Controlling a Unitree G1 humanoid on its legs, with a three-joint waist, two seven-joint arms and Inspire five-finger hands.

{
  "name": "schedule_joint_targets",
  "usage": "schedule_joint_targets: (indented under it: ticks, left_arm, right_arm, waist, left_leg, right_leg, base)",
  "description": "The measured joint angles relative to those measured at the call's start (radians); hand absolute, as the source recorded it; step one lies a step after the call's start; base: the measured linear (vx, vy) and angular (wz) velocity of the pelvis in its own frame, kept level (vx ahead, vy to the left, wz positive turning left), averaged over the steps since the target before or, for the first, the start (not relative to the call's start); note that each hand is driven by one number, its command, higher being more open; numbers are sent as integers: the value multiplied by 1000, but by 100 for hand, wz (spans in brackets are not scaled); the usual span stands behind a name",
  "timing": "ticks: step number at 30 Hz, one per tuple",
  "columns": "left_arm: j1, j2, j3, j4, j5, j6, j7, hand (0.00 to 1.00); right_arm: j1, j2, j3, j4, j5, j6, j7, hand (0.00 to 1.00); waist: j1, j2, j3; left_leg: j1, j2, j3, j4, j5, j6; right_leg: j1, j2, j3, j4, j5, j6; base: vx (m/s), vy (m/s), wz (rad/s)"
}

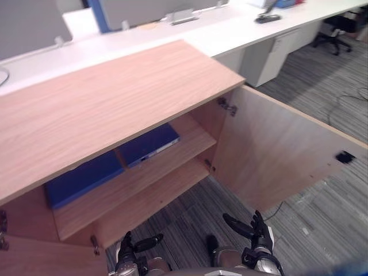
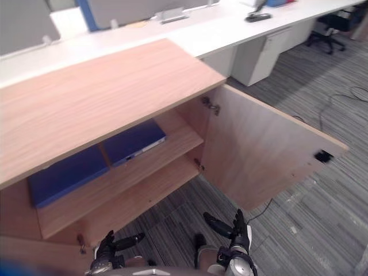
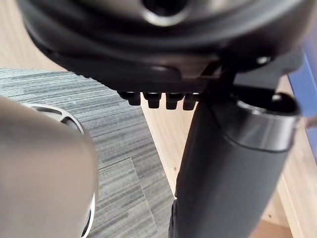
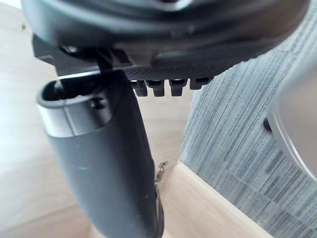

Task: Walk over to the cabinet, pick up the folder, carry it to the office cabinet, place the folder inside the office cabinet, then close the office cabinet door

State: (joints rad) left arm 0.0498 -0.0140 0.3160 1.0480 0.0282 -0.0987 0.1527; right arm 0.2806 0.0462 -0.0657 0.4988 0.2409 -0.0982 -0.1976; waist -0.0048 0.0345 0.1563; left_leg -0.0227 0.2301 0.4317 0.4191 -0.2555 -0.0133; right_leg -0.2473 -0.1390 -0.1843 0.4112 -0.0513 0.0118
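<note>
- Your left hand hangs low before the office cabinet, fingers loose and spread, thumb stuck out sideways, holding nothing.
- Your right hand sits level with it and well apart, released too, fingers pointing up and thumb reaching toward the left hand.
- The blue folder lies flat on the upper shelf inside the cabinet, well ahead of and above your left hand, a little toward the right hand's side, touching neither.
- A second blue folder lies on the same shelf just beside the first, farther out on the left hand's side.
- The cabinet door stands wide open, ahead of your right hand and past it on the outer side; a small dark handle sits near its far edge.
- Grey striped carpet lies between both hands and the cabinet's bottom shelf.
</note>
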Motion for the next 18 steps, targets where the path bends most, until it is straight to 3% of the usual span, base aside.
schedule_joint_targets:
  ticks: [1, 2, 3, 4, 5, 6, 7, 8, 10, 13, 18]
  left_arm:
    - [6, -3, -1, 9, -14, 2, 0, 100]
    - [14, -1, -14, 14, -29, 3, 0, 100]
    - [23, 9, -29, 16, -36, 3, -4, 100]
    - [25, 27, -39, 17, -38, 2, -9, 100]
    - [23, 49, -49, 32, -38, 3, -10, 100]
    - [4, 50, -63, 68, -38, 14, -16, 100]
    - [6, 35, -68, 75, -38, 14, -19, 100]
    - [11, 32, -69, 75, -38, 12, -19, 100]
    - [14, 38, -77, 82, -34, 15, -21, 100]
    - [10, 39, -103, 87, -31, 16, -21, 100]
    - [7, 46, -147, 82, -24, 16, -21, 100]
  right_arm:
    - [-4, 0, -1, 10, 1, -4, 1, 100]
    - [-5, 2, -1, 29, 7, -5, 5, 100]
    - [-6, 5, -1, 47, 16, -7, 12, 100]
    - [-4, 8, 1, 67, 32, -8, 17, 100]
    - [-7, 13, -3, 94, 38, -8, 20, 100]
    - [-30, -4, -37, 140, 39, -7, 20, 100]
    - [-30, -20, -79, 159, 39, -8, 13, 100]
    - [-31, -26, -94, 173, 38, -7, 11, 100]
    - [-24, -52, -122, 208, 37, -6, 0, 100]
    - [-30, -80, -158, 222, 36, -5, -3, 100]
    - [-54, -89, -197, 223, 35, -2, -3, 100]
  waist:
    - [0, 15, -9]
    - [0, 11, -24]
    - [1, -3, -38]
    - [1, -29, -55]
    - [2, -68, -70]
    - [-1, -48, -75]
    - [-3, -26, -80]
    - [2, -23, -79]
    - [-8, -23, -83]
    - [-8, -19, -85]
    - [-8, -12, -97]
  left_leg:
    - [25, 24, 30, -14, 10, -16]
    - [60, 43, 68, -44, 30, -38]
    - [82, 49, 93, -68, 46, -61]
    - [97, 46, 116, -88, 60, -83]
    - [101, 30, 127, -108, 65, -112]
    - [111, 8, 75, -162, 74, -127]
    - [129, -25, 38, -227, 91, -109]
    - [148, -31, 22, -263, 112, -96]
    - [194, -10, 30, -342, 157, -110]
    - [206, 4, 41, -379, 175, -114]
    - [194, 5, 35, -398, 190, -122]
  right_leg:
    - [13, -36, -53, 41, -11, -15]
    - [40, -81, -79, 64, -18, -11]
    - [65, -118, -82, 58, -16, -7]
    - [90, -149, -78, 29, -20, 30]
    - [97, -142, -74, -30, -42, 108]
    - [99, -97, -67, -78, -23, 75]
    - [108, -54, -56, -124, 1, 66]
    - [112, -31, -40, -135, 6, 59]
    - [124, 29, -29, -169, 9, 47]
    - [124, 73, -5, -212, 36, 28]
    - [157, 95, -6, -320, 96, 32]
  base:
    - [-20, -131, -98]
    - [12, -237, -103]
    - [28, -263, -97]
    - [39, -269, -82]
    - [46, -283, -83]
    - [18, -210, -83]
    - [-1, -129, -78]
    - [-20, -56, -68]
    - [6, -137, -49]
    - [11, -87, -36]
    - [26, 1, -2]
